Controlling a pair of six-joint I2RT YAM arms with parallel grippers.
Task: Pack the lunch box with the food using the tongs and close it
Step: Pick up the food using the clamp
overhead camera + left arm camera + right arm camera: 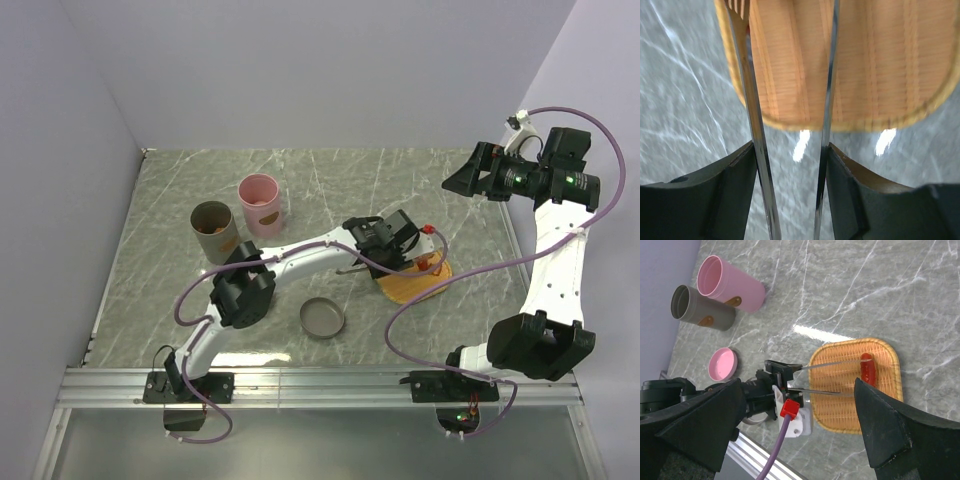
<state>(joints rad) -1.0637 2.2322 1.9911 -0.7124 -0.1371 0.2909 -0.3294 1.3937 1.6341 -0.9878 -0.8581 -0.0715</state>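
Grey marble table (400, 180), lilac walls (300, 70). Left pincer (784, 376) clamped on the tongs (830, 365), both slim arms pressed between its fingers (735, 190). Tong tips reach out over the woven orange tray (845, 412). One tip is at the red strip (867, 367), which lies on the tray. Right pincer (455, 180) raised at the right side, jaws wide apart, holding nothing. Pink container (262, 205) and grey container (213, 232) upright side by side, well left of the tray. Round pink lid (722, 363) flat on the table.
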